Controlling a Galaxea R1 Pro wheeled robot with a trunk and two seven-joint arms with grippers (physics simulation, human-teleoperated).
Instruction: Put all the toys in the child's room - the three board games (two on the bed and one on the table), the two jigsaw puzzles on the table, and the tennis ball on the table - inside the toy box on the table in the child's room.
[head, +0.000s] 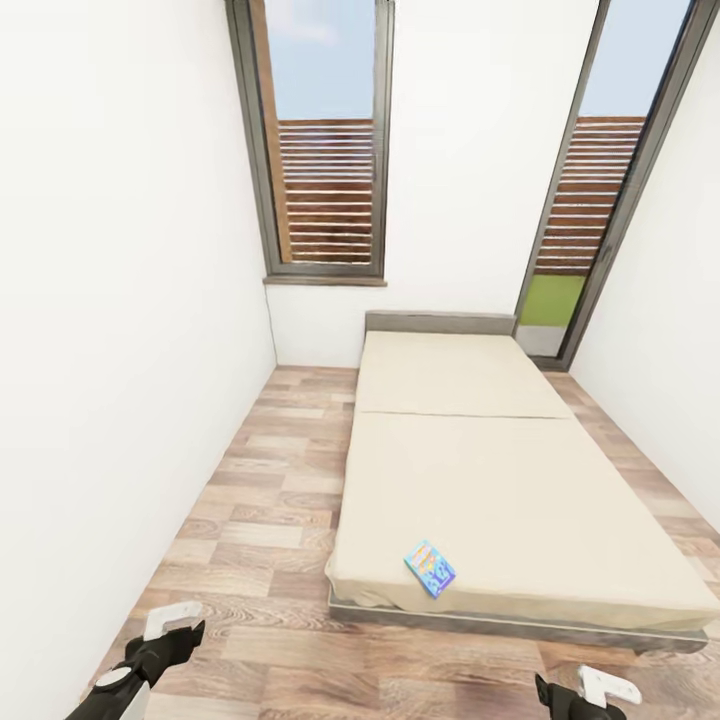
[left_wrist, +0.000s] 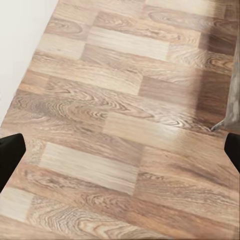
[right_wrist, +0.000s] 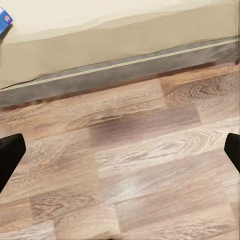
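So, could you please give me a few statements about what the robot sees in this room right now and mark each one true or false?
1. A small blue board game lies on the bed near its foot edge. True.
2. The left claw is holding the board game. False: it is open, with only the wood floor between its fingertips.
3. The right claw is open over the floor beside the bed's frame. True.
4. Two board games lie on the bed. False: one is visible.
5. The bed's headboard stands against the wall with the windows. True.
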